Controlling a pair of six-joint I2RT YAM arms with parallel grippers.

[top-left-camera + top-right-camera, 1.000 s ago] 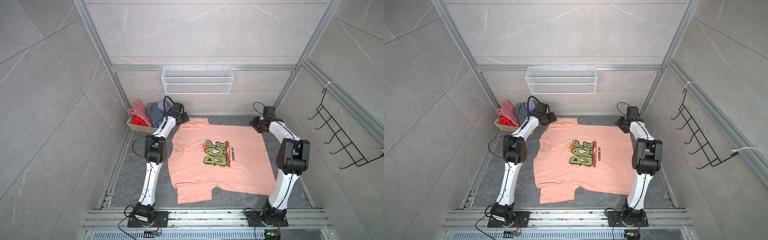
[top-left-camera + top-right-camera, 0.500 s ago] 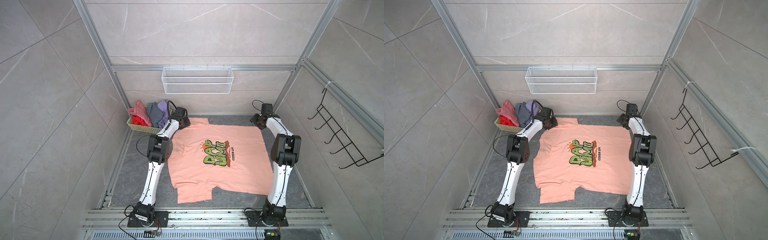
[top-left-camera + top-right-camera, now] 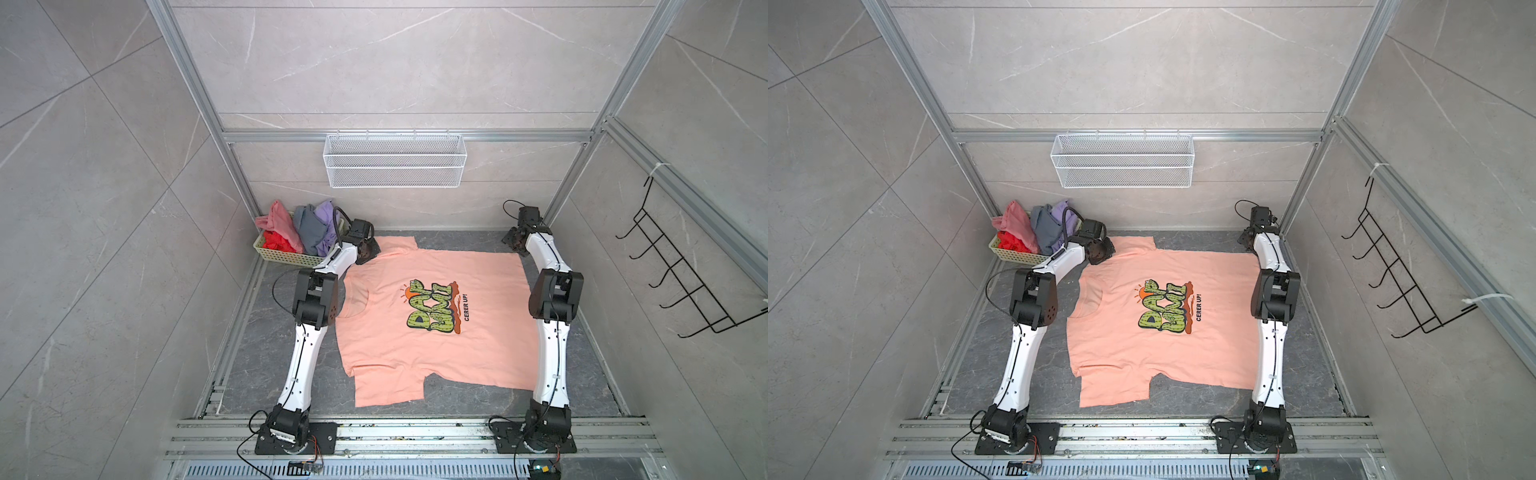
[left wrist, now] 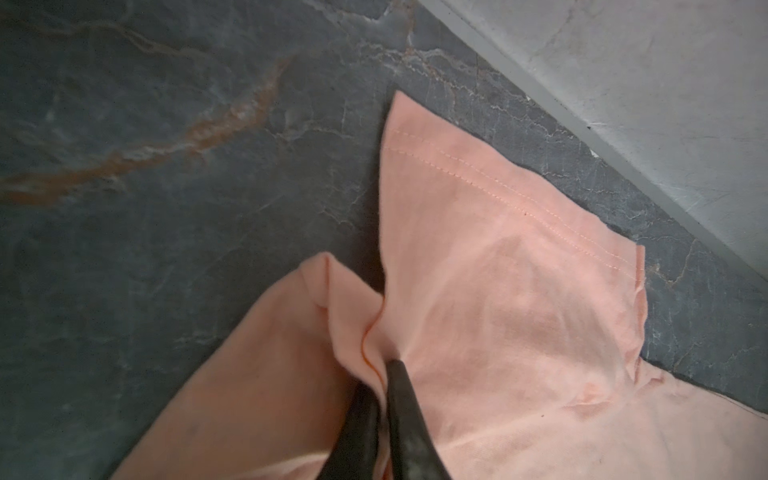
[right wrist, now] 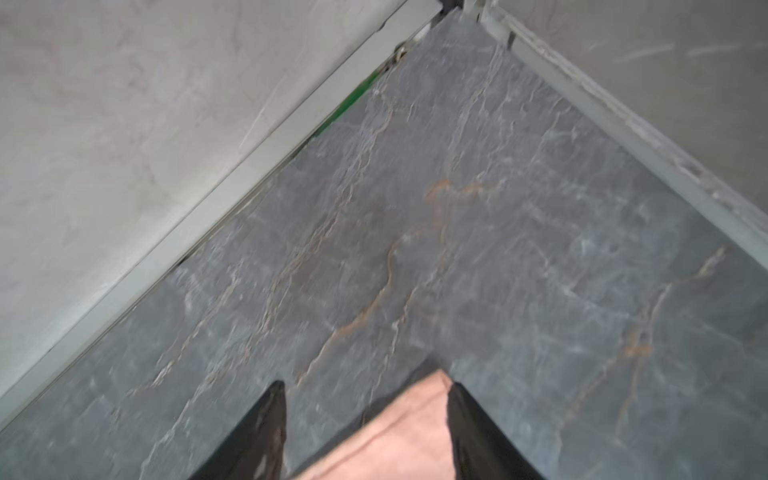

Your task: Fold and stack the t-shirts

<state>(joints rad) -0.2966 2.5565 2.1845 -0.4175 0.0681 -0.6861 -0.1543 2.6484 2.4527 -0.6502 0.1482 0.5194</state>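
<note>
Pale yellow-green lattice basket (image 3: 286, 258), far-left corner: pink, red, grey and lavender t-shirts (image 3: 309, 228) heaped, unfolded. Next, left gripper (image 4: 380, 374): jaws closed tight on a bunched fold by the far sleeve of the peach-orange t-shirt (image 3: 490, 345), spread graphic-up on the dark worktop (image 3: 266, 353). Far right, right gripper (image 5: 365, 386): jaws apart, straddling the hem corner, no pinch yet. Cloth prob. light, limp; hold at corners/seams.

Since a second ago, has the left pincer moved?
Yes: the left pincer came down onto the peach t-shirt, and pinched it.
</note>
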